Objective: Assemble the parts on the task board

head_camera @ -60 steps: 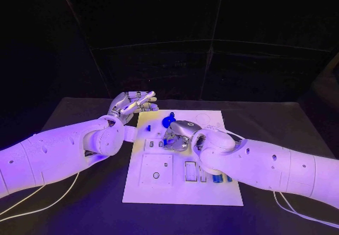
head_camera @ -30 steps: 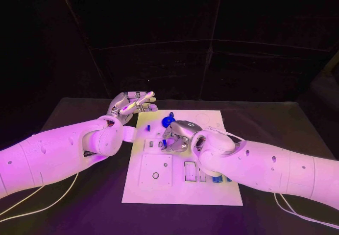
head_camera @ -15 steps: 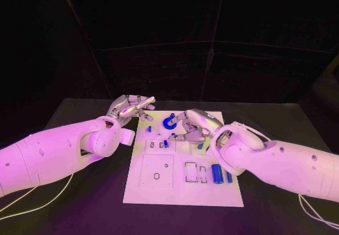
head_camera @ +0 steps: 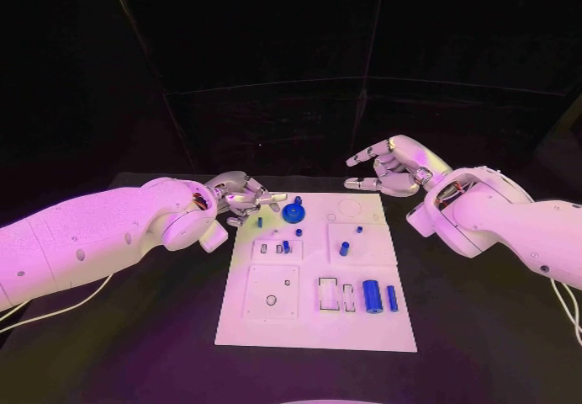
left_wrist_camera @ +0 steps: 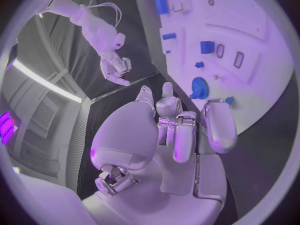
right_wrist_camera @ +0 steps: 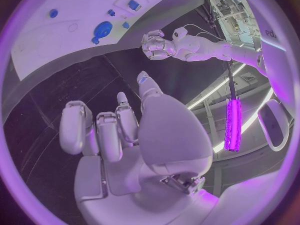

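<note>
The white task board (head_camera: 313, 316) lies in the middle of the table. On it are a blue gear-like disc (head_camera: 293, 213), a short blue part (head_camera: 345, 248), small blue pegs (head_camera: 285, 247) and two blue cylinders (head_camera: 373, 296) near its right side. My left hand (head_camera: 243, 199) hovers at the board's far left corner, fingers curled in, holding nothing; a fingertip reaches toward the disc. My right hand (head_camera: 390, 168) is raised beyond the board's far right corner, its fingers apart and nothing in it. The left wrist view shows the left hand (left_wrist_camera: 181, 127), the disc (left_wrist_camera: 199, 87) and the board (left_wrist_camera: 262, 60). The right wrist view shows the right hand (right_wrist_camera: 115, 130).
Dark table (head_camera: 485, 320) surrounds the board on every side. A recessed square panel (head_camera: 272, 293) and narrow slots (head_camera: 329, 294) take up the board's near half. In the right wrist view the board (right_wrist_camera: 44, 45) lies beyond the fingers, with the left hand (right_wrist_camera: 156, 45) at its edge.
My right hand has lifted off the board's middle and drawn back up to the far right. My left hand has curled closer to the board's far left corner.
</note>
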Motion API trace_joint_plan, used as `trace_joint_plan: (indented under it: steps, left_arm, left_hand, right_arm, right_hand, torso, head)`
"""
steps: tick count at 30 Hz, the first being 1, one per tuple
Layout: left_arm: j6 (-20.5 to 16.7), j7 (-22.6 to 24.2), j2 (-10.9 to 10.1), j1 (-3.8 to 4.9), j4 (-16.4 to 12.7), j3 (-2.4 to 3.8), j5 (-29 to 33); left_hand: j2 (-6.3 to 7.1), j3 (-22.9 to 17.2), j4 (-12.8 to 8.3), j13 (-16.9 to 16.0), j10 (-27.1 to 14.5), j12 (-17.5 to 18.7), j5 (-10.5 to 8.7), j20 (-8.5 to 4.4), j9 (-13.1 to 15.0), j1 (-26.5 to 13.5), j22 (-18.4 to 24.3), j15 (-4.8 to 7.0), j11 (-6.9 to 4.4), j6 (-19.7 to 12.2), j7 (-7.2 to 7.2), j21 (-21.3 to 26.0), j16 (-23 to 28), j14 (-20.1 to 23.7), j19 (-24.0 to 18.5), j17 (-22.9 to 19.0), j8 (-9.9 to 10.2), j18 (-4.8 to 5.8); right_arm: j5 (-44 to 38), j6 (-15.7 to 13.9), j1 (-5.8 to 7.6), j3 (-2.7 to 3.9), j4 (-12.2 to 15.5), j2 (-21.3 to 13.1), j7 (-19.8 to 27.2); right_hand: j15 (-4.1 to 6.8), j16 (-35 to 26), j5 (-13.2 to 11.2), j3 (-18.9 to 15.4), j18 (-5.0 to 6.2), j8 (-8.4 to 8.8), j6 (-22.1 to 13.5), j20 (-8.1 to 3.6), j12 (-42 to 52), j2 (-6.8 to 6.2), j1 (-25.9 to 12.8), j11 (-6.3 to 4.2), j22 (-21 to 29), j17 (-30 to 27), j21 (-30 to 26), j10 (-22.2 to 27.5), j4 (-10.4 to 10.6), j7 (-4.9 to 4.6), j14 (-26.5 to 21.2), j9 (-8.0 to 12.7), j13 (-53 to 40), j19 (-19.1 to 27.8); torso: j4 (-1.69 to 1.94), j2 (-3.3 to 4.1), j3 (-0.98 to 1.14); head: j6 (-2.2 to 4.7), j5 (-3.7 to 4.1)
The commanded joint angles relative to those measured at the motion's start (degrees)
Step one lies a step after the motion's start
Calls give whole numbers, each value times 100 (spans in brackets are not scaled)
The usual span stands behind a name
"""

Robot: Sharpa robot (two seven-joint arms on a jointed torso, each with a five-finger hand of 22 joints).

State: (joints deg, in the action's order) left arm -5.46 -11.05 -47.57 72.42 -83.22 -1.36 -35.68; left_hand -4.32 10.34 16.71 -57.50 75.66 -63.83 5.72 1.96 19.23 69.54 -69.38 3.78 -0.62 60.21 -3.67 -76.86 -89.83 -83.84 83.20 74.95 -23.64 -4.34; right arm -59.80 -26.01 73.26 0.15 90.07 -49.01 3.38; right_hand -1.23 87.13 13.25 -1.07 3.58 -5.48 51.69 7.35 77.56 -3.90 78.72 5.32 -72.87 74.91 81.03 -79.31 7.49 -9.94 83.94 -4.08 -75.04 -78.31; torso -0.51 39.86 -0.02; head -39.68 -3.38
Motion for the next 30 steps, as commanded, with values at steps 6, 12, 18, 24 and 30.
trace_joint_plan:
  steps: [6, 12, 18, 24, 30]
  left_arm:
    - [1132, -1759, 478, 293, 256, -260, -1715]
    - [1264, -1908, 808, 440, 465, -480, -1975]
    - [1325, -1954, 1050, 486, 617, -541, -2048]
    - [1462, -1984, 1201, 498, 721, -575, -2128]
    - [1660, -2013, 1337, 503, 850, -606, -2160]
  left_hand:
    - [-122, 199, -20, -368, -73, -356, -14, -26, 701, -53, -622, 69, -26, -412, 44, -417, -17, -616, 226, 1505, -599, 149]
    - [-190, 256, -12, -439, -60, -417, -20, -28, 854, -121, -713, 70, -26, -504, 45, -473, -17, -616, 258, 1505, -702, 166]
    - [-222, 360, -11, -525, -28, -497, -49, -35, 1050, -241, -825, 80, -41, -559, 64, -541, -17, -616, 291, 1505, -846, 185]
    - [-225, 430, -10, -574, -9, -541, -108, -42, 1173, -302, -889, 86, -50, -603, 74, -581, -17, -616, 309, 1505, -924, 197]
    - [-224, 452, -10, -594, -1, -559, -128, -43, 1213, -320, -925, 88, -52, -616, 77, -603, -17, -616, 319, 1505, -948, 203]
  right_arm:
    - [273, 177, 42, 5, -126, 8, -289]
    - [183, 206, 46, 4, -177, 49, -468]
    - [133, 243, 47, 4, -212, 84, -588]
    - [120, 288, 48, 4, -241, 122, -643]
    - [116, 333, 47, 4, -273, 156, -682]
  right_hand:
    - [50, -60, 108, -170, 40, -34, 64, -27, -7, 39, -69, -36, 38, 767, -46, -21, 30, 10, 426, 0, -230, 59]
    - [56, -88, 170, -225, 49, -41, 70, -34, -6, 47, -68, -42, 80, 716, -73, -26, 41, 15, 415, 2, -226, 83]
    - [65, -112, 266, -292, 55, -50, 77, -42, -14, 66, -60, -49, 111, 678, -96, -22, 58, 22, 409, 4, -210, 98]
    - [67, -127, 292, -315, 61, -54, 81, -45, -25, 69, -61, -51, 142, 651, -115, -14, 65, 24, 403, 4, -197, 117]
    - [68, -145, 303, -332, 69, -58, 85, -46, -43, 71, -65, -52, 177, 617, -136, 0, 73, 25, 395, 4, -178, 141]
  torso:
    - [7, -100, 46]
    - [-4, -88, 47]
    - [3, -84, 42]
    - [4, -81, 41]
    - [3, -76, 34]
  head:
    - [-76, -8]
    - [-87, -16]
    - [-108, -9]
    - [-130, -12]
    - [-161, -18]
